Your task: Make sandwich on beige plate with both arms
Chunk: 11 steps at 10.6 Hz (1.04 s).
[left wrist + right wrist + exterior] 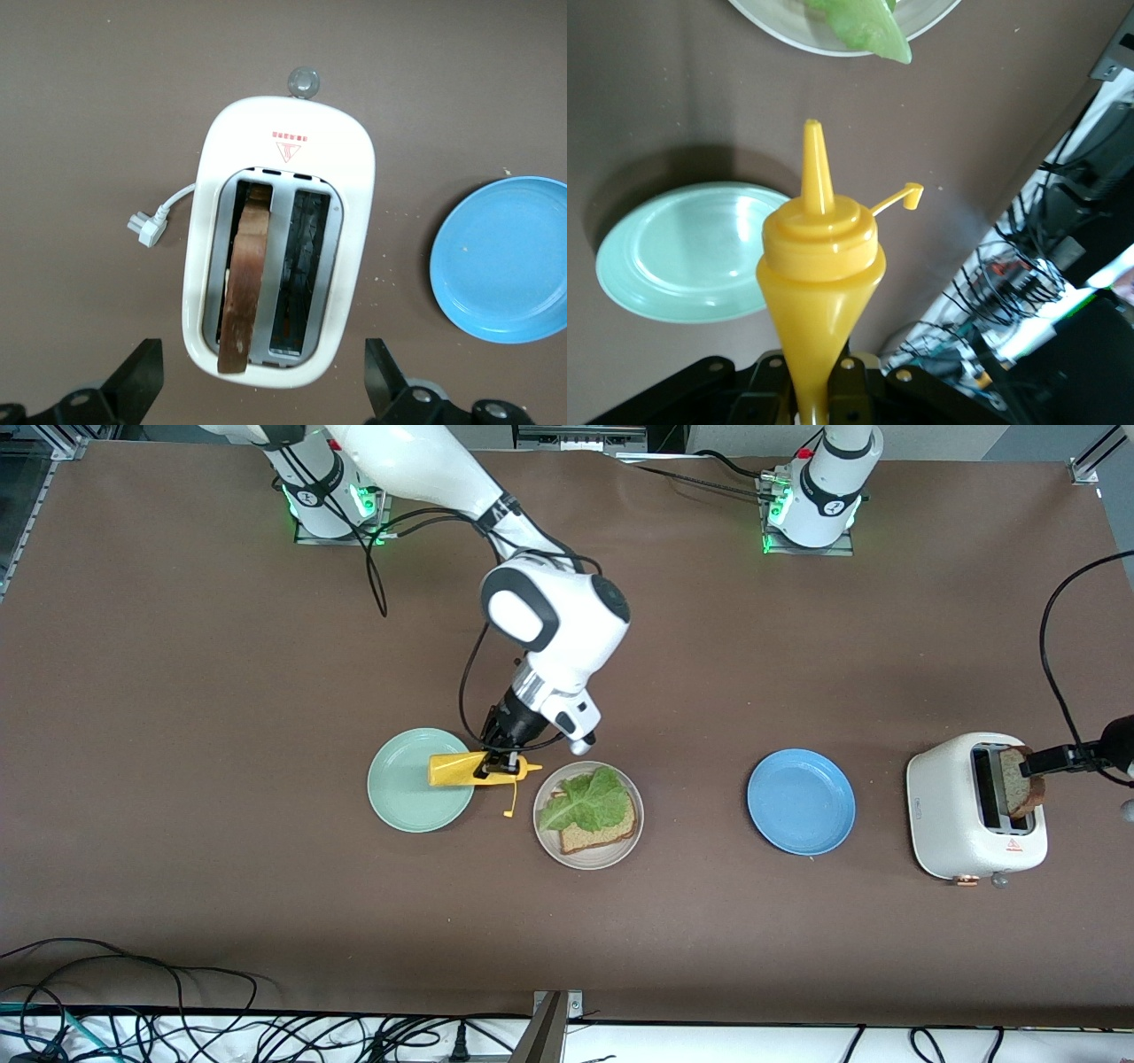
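Mid-frame, the right claw [500,766] is gripping the mustard bottle [469,769]; its nozzle needs aiming over the lettuce [585,797]. The left claw [261,350] is hanging open above the toaster [279,159].

Lettuce [583,797] on bread [602,828] on the plate [588,815] — toaster [977,806] toward the left arm's end.

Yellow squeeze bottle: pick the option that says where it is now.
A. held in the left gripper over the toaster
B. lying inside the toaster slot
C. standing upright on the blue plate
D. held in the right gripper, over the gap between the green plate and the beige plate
D: the right gripper is shut on the yellow squeeze bottle, tipped on its side between the green plate and the beige plate.
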Each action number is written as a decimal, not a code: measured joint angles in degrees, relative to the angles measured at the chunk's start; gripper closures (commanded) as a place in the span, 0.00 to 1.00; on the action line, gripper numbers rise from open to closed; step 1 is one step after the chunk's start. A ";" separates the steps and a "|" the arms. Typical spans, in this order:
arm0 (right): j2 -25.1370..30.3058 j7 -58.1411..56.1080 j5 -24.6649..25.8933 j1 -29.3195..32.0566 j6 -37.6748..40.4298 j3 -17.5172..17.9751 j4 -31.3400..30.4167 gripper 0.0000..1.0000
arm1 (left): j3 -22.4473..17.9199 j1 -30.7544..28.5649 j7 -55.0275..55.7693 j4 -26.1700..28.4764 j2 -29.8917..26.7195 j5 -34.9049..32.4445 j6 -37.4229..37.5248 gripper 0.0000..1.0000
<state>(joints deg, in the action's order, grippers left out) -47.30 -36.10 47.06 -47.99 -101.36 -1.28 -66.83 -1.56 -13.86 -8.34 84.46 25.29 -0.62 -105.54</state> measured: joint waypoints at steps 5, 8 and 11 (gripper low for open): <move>-0.58 0.00 0.99 -0.59 1.81 -0.88 1.24 1.00 | 0.01 -0.26 -0.02 -0.13 4.08 0.00 -3.23 0.11; -0.40 2.79 -2.73 0.53 2.55 -1.28 2.17 1.00 | 0.01 -0.40 -0.06 -0.24 5.32 -0.01 -3.57 0.72; 1.60 3.99 -16.13 5.47 2.56 -2.26 2.65 1.00 | -0.02 -2.05 -4.15 -0.38 5.45 -1.90 -3.59 1.00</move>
<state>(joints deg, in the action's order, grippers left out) -45.70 -32.11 30.92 -42.52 -98.79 -3.54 -64.18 -1.58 -15.91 -12.49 84.08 30.74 -2.52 -109.13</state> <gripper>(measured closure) 0.938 0.524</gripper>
